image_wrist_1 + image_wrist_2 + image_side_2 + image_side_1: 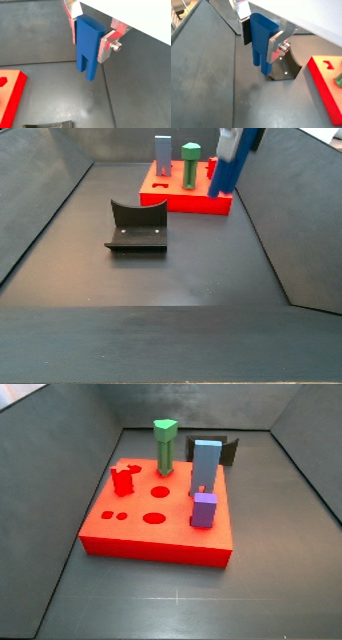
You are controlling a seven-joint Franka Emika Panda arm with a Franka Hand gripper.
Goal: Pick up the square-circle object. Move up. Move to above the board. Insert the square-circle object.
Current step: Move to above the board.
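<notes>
My gripper (pixel 89 41) is shut on the square-circle object (pixel 87 50), a dark blue piece with two parallel prongs pointing down. Both wrist views show the silver fingers clamping its upper part (pixel 261 37). In a side view the gripper (pixel 241 142) holds the piece (pixel 234 173) in the air, above the floor and near the corner of the board (pixel 201 204). The board is a red slab with holes (pixel 147 534). Its edge shows in both wrist views (pixel 10 97) (pixel 326 92). The gripper is not in the side view that shows the whole board.
On the board stand a green post (pixel 164 446), a tall light-blue block (pixel 205 466), a purple block (pixel 203 511) and a small red peg piece (pixel 124 481). The fixture (pixel 138 226) stands on the grey floor beside the board, also seen in a wrist view (pixel 286 67). Dark walls enclose the floor.
</notes>
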